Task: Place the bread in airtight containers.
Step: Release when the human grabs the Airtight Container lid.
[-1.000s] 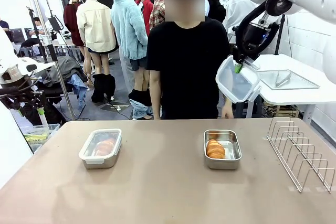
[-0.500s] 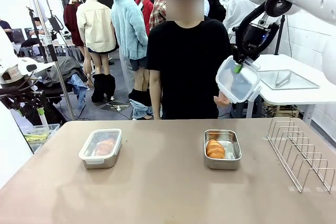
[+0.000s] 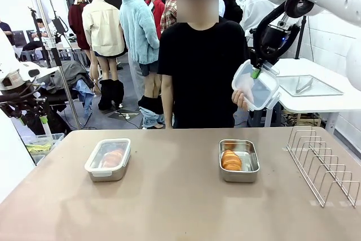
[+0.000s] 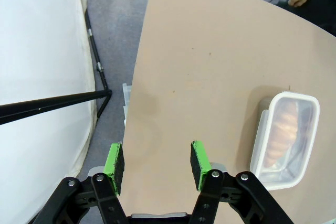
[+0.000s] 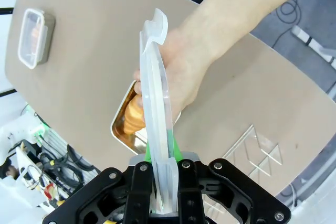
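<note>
Behind the tan table [image 3: 169,207] stands a person in a black shirt [image 3: 200,71], with a wire rack [image 3: 322,165] at the table's right edge. Your right gripper [image 3: 256,73] is pinched shut on the edge of a clear lid [image 3: 255,86], held high above the table's far side, and the person's hand [image 3: 241,99] is on that lid (a handover, by the look of it). Your left gripper [image 4: 156,161] hangs off the table's left edge, fingers partly apart and holding nothing. One container [image 3: 108,159] is lidded with bread inside; the open container [image 3: 238,160] holds its roll [image 3: 230,160] and has no lid. You're at the lid step: let go only once the person's grip looks firm, so the lid can go down onto the open tin.
</note>
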`<state>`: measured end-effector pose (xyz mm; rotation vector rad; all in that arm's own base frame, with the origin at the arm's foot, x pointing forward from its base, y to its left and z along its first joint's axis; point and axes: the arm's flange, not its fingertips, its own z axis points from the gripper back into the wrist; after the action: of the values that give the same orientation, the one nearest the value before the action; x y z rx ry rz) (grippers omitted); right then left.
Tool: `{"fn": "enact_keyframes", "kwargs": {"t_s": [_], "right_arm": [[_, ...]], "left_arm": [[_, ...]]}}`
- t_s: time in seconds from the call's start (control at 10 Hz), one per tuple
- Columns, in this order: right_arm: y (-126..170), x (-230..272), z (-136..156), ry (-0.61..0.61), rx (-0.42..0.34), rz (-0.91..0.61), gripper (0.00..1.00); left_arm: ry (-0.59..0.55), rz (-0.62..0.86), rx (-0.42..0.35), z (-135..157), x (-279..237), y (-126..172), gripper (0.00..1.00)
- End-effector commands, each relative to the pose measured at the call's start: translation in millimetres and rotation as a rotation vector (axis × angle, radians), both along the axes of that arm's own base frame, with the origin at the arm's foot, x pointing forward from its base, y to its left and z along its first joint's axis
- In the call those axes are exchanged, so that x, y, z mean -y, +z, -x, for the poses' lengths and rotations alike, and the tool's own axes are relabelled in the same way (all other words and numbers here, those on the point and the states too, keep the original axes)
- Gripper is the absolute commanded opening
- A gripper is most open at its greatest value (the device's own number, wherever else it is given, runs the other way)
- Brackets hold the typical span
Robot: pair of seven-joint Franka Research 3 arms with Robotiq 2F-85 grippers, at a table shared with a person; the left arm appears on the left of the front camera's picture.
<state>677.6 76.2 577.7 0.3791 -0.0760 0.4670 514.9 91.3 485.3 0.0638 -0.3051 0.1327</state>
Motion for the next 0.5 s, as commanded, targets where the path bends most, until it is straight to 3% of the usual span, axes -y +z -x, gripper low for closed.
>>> {"fn": "enact_keyframes", "kwargs": {"t_s": [0.0, 0.4], "right_arm": [[1.8, -0.2, 2.7, 0.005, 0.001, 0.000, 0.00], [1.8, -0.2, 2.7, 0.005, 0.001, 0.000, 0.00]], "left_arm": [[0.020, -0.014, 0.001, 0.2, 1.4, 1.1, 0.67], [0.020, -0.014, 0.001, 0.2, 1.4, 1.1, 0.67]]}}
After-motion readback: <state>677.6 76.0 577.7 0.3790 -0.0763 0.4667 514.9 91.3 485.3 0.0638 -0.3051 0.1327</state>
